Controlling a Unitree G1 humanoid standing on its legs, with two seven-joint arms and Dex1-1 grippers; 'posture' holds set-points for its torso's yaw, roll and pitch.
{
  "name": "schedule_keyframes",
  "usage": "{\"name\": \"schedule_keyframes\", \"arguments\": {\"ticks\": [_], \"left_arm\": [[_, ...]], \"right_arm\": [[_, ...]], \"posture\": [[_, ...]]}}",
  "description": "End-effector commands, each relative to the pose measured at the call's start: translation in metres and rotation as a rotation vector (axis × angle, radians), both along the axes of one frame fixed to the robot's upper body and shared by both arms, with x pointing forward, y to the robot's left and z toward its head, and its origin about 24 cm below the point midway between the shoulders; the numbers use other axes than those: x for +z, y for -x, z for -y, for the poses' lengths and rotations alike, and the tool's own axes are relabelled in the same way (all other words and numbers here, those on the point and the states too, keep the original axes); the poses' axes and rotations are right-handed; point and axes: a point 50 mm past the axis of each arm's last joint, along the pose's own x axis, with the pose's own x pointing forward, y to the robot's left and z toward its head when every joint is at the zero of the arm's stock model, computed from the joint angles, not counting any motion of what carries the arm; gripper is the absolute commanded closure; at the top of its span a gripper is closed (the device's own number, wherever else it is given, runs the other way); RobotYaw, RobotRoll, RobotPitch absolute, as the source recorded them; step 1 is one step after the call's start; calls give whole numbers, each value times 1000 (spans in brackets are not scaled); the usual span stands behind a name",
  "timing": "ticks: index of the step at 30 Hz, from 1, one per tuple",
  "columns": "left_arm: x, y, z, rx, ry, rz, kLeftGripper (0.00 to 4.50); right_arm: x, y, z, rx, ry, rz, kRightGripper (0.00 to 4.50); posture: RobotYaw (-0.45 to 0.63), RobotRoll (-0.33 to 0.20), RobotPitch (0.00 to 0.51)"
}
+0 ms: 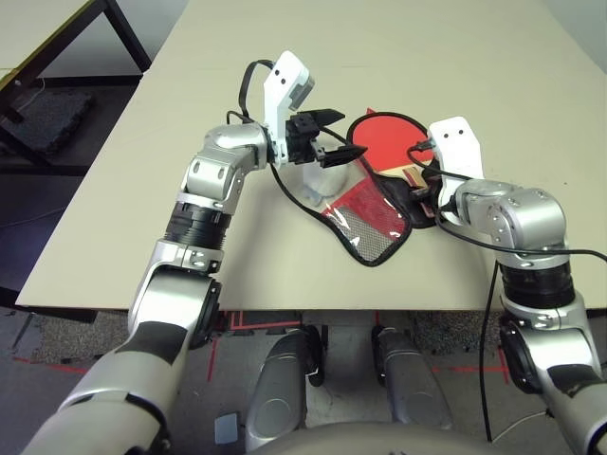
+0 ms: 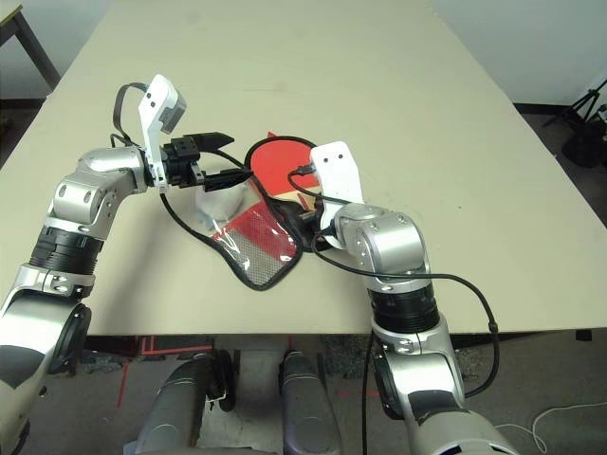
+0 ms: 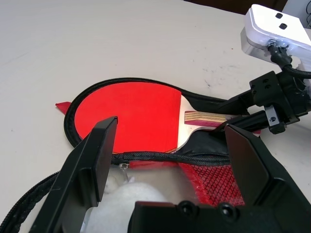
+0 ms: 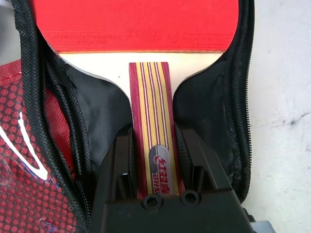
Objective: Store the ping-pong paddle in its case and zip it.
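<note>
paddle (image 4: 146, 29) in case (image 3: 73, 114) — right fingers (image 4: 199, 160) clamp handle (left spread)

I see a wide beige table (image 1: 285, 57) under even light, dark grey floor (image 1: 57, 123) to its left, and what may be a second table's black legs (image 1: 128, 33).

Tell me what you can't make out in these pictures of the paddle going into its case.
- End of the paddle handle: right wrist view, cut off behind the right gripper clamping it.
- Zipper pull on the case: too small to find in any view.
- White lump under the left gripper: left wrist view, blurred, partly covered by the fingers.
- Case underside: against the table.
</note>
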Motion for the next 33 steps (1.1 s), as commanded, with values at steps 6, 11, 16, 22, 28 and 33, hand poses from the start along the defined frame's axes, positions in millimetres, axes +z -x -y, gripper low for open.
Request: {"name": "schedule_keyframes", "arguments": {"ticks": [6, 11, 16, 22, 28, 33], "left_arm": [[-3, 1, -1, 3, -8, -9, 0], [3, 1, -5, 12, -7, 3, 0], [14, -4, -23, 74, 14, 16, 0], [21, -10, -71, 241, 40, 0, 0], [-2, -2, -131, 423, -21, -79, 0], [-42, 16, -151, 452, -107, -205, 0]], "right_arm": [[-10, -3, -2, -6, -14, -18, 3311], [-6, -1, 3, 10, -3, -10, 2008], [15, 2, 18, 35, -64, 29, 477], [52, 2, 49, 9, -159, 231, 30], [57, 3, 83, -82, -114, 320, 30], [54, 3, 89, -126, -87, 331, 30]], "posture": [[-36, 0, 178], [-33, 0, 176], [-27, 0, 177], [-29, 0, 186], [-26, 0, 192], [-30, 0, 197]]}}
